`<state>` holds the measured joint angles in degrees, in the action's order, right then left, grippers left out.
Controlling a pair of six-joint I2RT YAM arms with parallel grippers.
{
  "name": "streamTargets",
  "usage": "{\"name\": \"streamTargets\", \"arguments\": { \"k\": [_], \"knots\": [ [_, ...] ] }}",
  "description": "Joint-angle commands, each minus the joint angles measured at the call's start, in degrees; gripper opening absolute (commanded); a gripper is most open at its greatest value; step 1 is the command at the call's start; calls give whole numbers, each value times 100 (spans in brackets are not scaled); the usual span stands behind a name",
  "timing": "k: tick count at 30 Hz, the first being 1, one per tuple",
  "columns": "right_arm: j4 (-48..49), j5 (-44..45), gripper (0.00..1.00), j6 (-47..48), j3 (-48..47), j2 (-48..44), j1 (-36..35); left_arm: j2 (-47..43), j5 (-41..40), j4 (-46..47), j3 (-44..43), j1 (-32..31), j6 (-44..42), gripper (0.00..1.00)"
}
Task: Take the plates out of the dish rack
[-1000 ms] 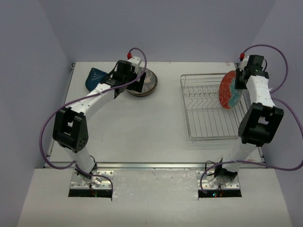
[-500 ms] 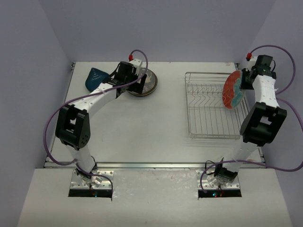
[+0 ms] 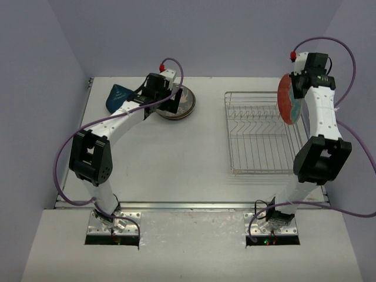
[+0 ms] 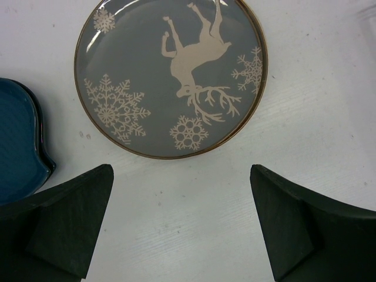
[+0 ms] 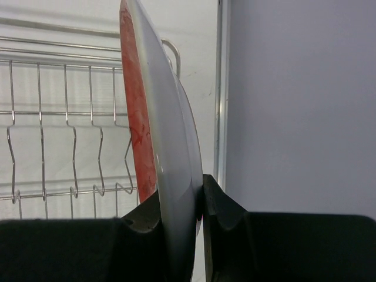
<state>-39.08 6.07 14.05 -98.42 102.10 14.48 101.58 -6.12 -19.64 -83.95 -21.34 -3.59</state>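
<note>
Wire makes up the dish rack (image 3: pixel 230 132) on the right half of the table (image 3: pixel 176 164). My right gripper (image 5: pixel 182 205) is clamped on the rim of the red plate (image 5: pixel 138 117). Since a second ago I have raised that plate, and it now hangs upright and edge-on above the rack's far right corner. My left gripper (image 4: pixel 181 176) has not moved. Its jaws are spread wide above the grey reindeer plate (image 4: pixel 147 70), which lies flat beside a blue dish (image 4: pixel 17 147). Pale marks on that dish are too small to read.
</note>
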Motion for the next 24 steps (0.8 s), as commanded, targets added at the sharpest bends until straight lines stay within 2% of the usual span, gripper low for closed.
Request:
{"name": "streamTargets", "arguments": {
  "k": [1, 6, 11, 15, 16, 18, 19, 21, 24],
  "knots": [
    [760, 536, 0, 348, -709, -641, -191, -27, -85, 75, -236, 16, 87, 100],
    [474, 186, 0, 78, -1010, -826, -182, -84, -65, 75, -244, 24, 112, 100],
    [-30, -927, 0, -608, -1356, -1162, -199, -488, 887, 268, -92, 118, 302, 100],
    [-293, -1944, 0, -1184, -1509, -1296, -200, -924, 2416, 666, 134, 328, 721, 100],
    [-329, -2515, 0, -1328, -1461, -1349, -198, -1016, 2821, 816, 206, 353, 805, 100],
    [-214, -3501, 0, -1809, -1164, -1508, -200, -1235, 3747, 1193, 407, 368, 1050, 100],
    [-127, -3592, 0, -1977, -1013, -1579, -200, -1297, 4053, 1385, 497, 368, 1195, 100],
    [165, -4808, 0, -2562, -476, -1749, -233, -1397, 4854, 2016, 747, 362, 1778, 100],
    [640, -5464, 0, -3151, 67, -1848, -428, -1346, 5391, 2476, 945, 335, 2360, 94]
  ]
}}
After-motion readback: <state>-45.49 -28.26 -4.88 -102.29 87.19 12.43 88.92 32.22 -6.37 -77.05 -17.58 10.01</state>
